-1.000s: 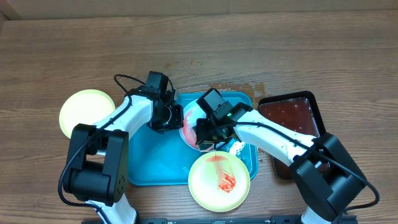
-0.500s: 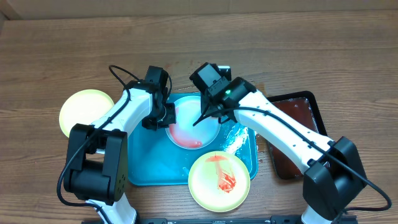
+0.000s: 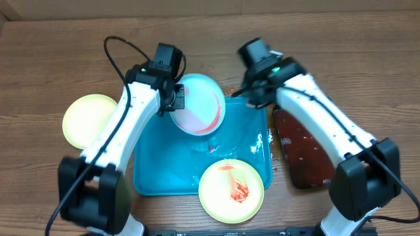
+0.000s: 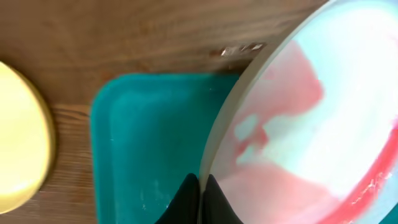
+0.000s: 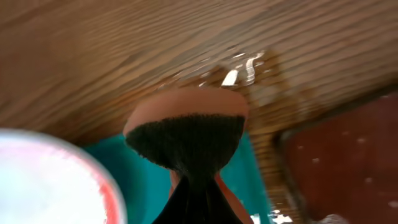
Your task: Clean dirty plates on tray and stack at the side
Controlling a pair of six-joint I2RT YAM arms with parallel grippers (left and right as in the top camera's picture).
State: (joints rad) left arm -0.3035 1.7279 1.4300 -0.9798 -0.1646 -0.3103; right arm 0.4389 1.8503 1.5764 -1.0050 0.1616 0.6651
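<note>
Nearest: dirty yellow-green plate [image 3: 231, 190] sits on the near edge of the turquoise tray [image 3: 161, 167], overhanging the rim toward the robot, with a red sauce streak and blob down its middle. The tray floor is wet, with white glints by the right side and one small red spot near the centre. Further back, the blue plate [image 3: 197, 105] is gripped at its left rim by the left claw [image 3: 178, 99], which is clenched on the edge. The plate hangs over the tray's far edge, left of centre, partly over bare wood. It has a pink film across the near half and a thicker red line along the near-right rim; the far half looks pale and mostly clean. Right claw [image 5: 194, 193] is at the tray's far-right corner, clamped on a sponge [image 5: 186, 134] with a pink back and dark scrub face, apart from the blue plate. Clean yellow-green plate [image 3: 92, 120] lies flat on the table left of the tray, with no sauce visible. A dark tray [image 3: 308, 147] of reddish liquid lies just right of the turquoise one. The table [image 3: 65, 52] is brown wood grain, with a wet patch [image 3: 269, 92] by the sponge. A pale strip runs along the far edge; cannot tell what it is.
</note>
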